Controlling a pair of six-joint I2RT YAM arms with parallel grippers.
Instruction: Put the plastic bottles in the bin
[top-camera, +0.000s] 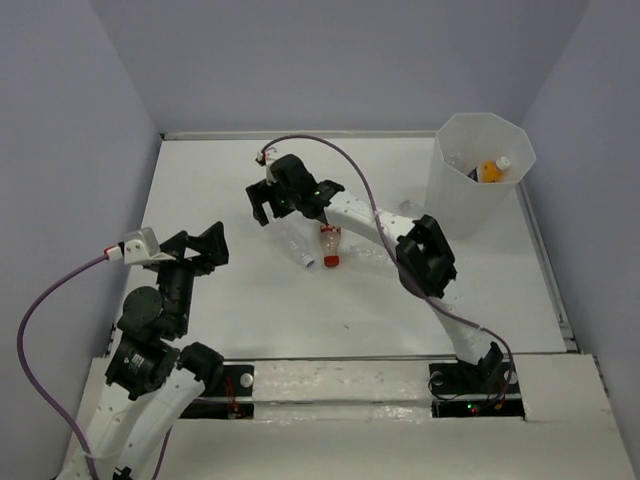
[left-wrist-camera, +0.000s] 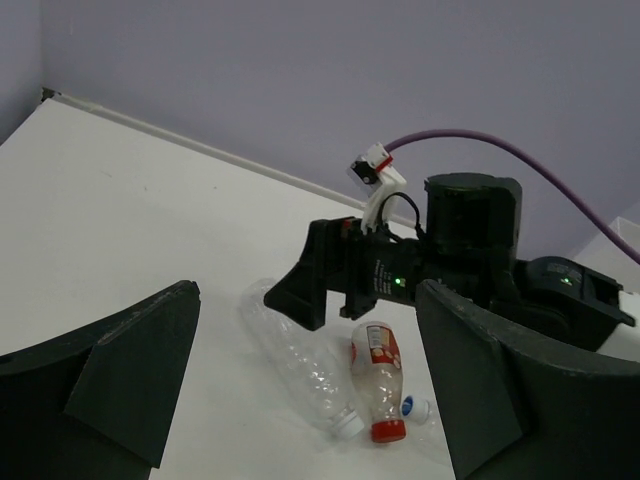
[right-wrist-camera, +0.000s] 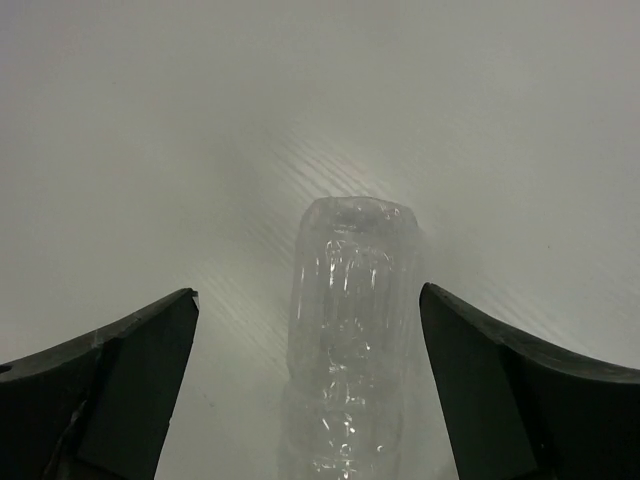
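**Right arm lines up on a clear bottle**

The translucent bin (top-camera: 452, 205) stands at the far right corner, holding an orange-filled bottle (top-camera: 489, 170) and, it seems, a clear one. The right gripper (top-camera: 270, 212) hangs wide open and empty. The left gripper (top-camera: 200, 243) is likewise spread, holding nothing. A crinkled clear bottle (right-wrist-camera: 348, 340) lies on the table between the right fingers, untouched. The next move calls for lowering, closing and carrying it to the bin. A red-capped bottle (top-camera: 330, 246) lies just beside.

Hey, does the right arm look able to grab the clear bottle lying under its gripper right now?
Probably yes. The right gripper hangs open directly over the clear bottle, its jaws on either side and not touching it. The red-capped bottle lies close beside it and might get nudged.
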